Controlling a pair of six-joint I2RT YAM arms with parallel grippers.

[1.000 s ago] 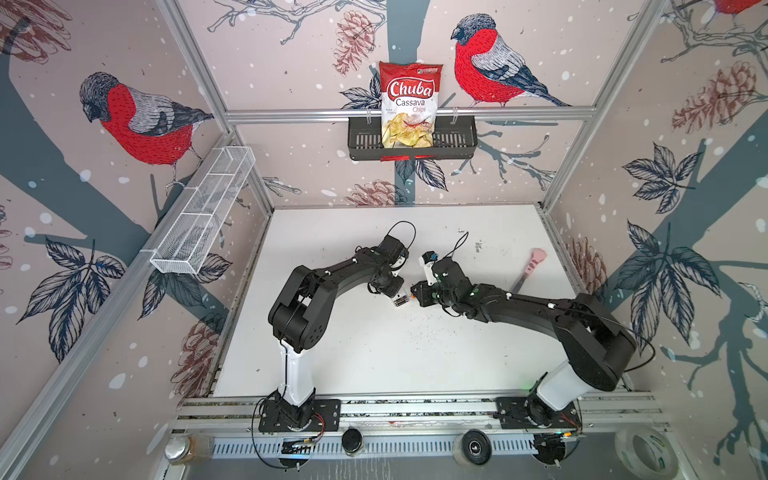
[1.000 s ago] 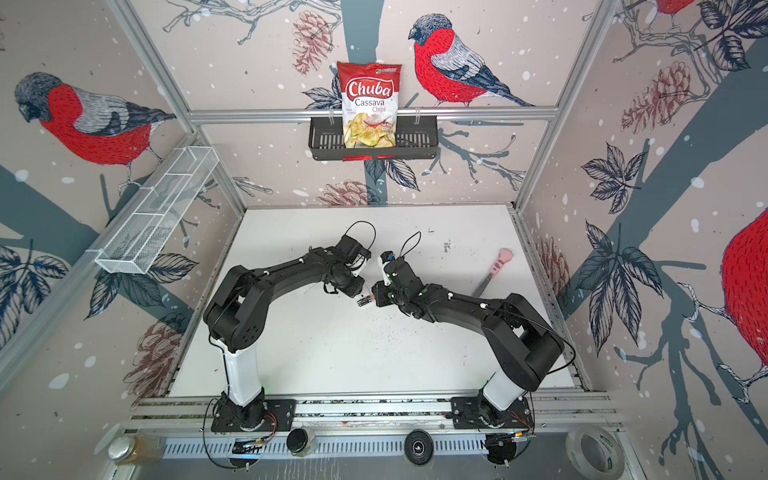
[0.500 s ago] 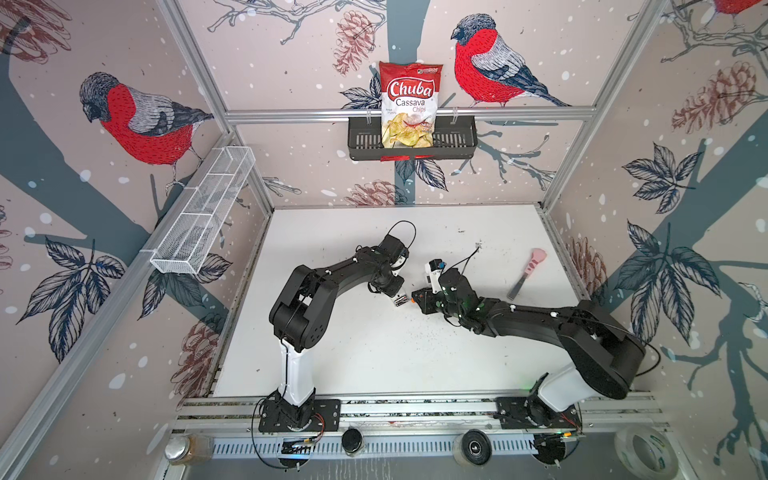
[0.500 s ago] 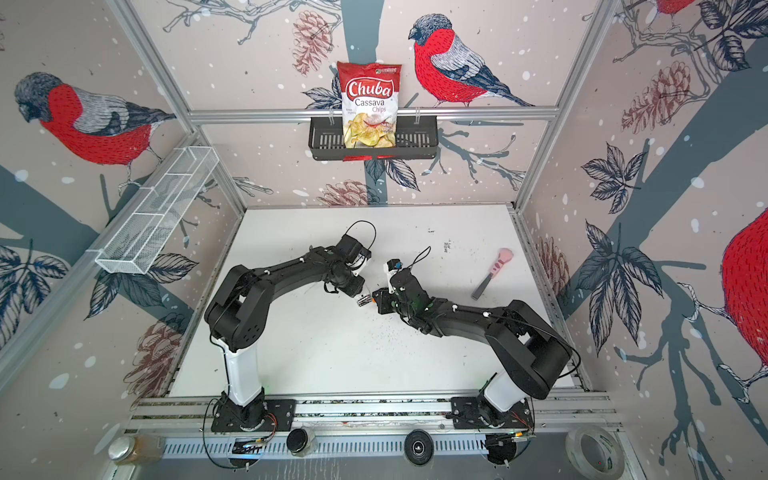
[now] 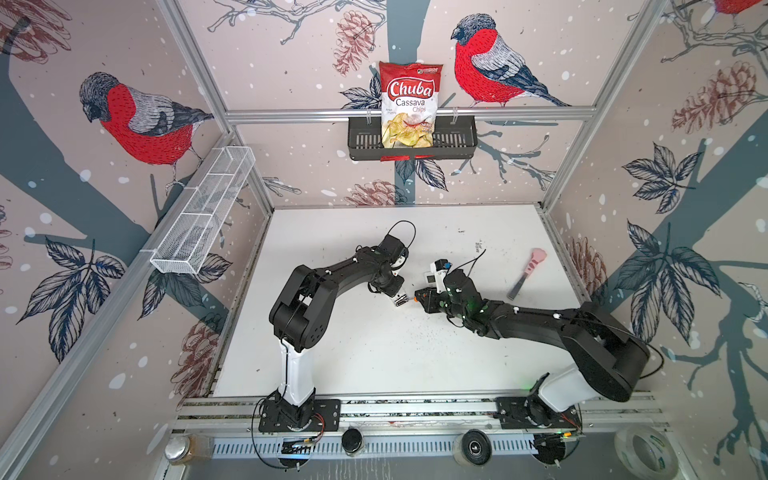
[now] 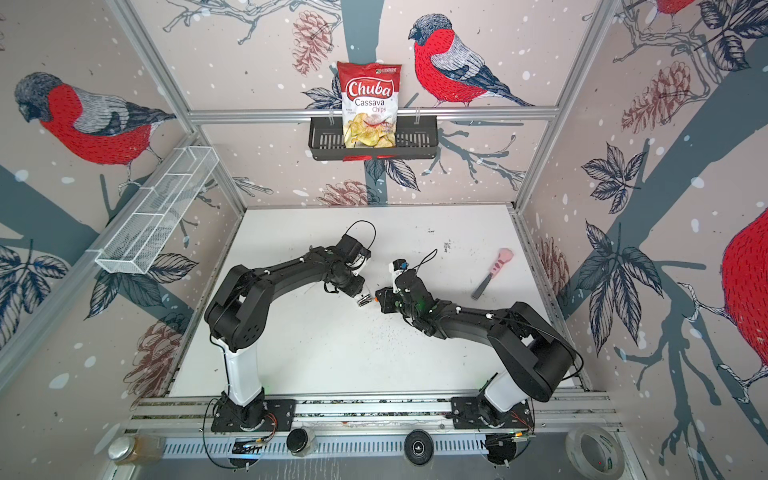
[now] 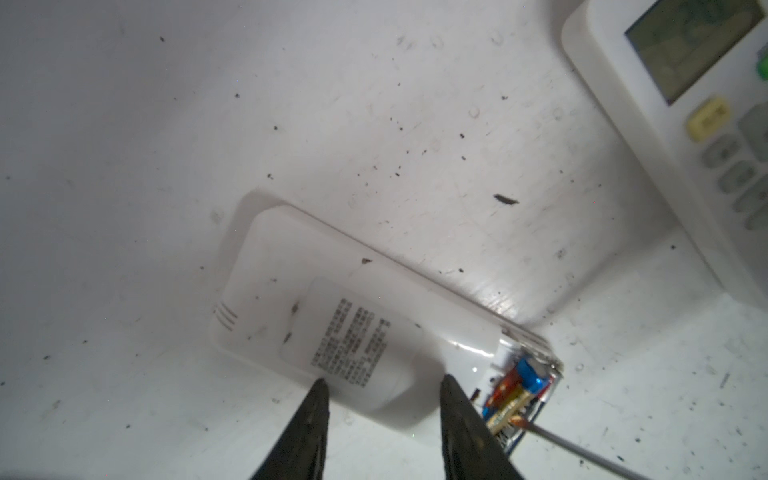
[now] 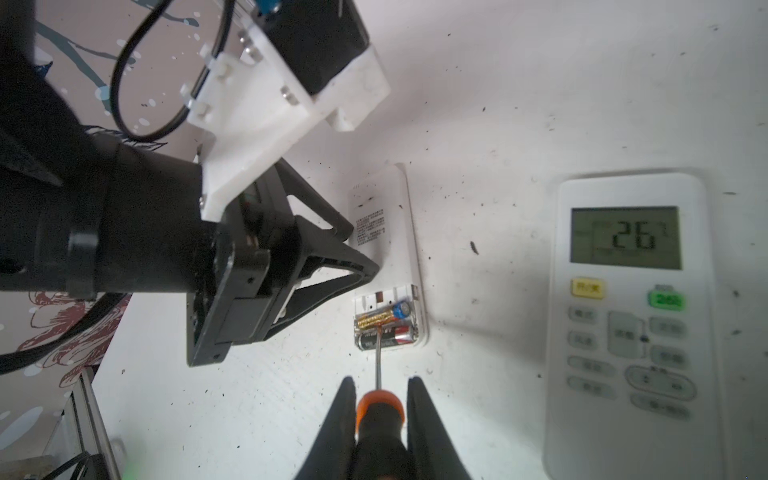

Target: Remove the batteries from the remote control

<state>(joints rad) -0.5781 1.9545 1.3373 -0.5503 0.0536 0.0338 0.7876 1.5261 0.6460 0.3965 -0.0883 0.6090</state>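
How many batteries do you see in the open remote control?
2. A gold battery and a black-and-red battery lie side by side in the open compartment of the face-down remote. None shows elsewhere; some could be hidden.

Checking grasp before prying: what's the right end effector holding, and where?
The screwdriver, by its orange-and-black handle, in the right end effector; tip at the batteries.
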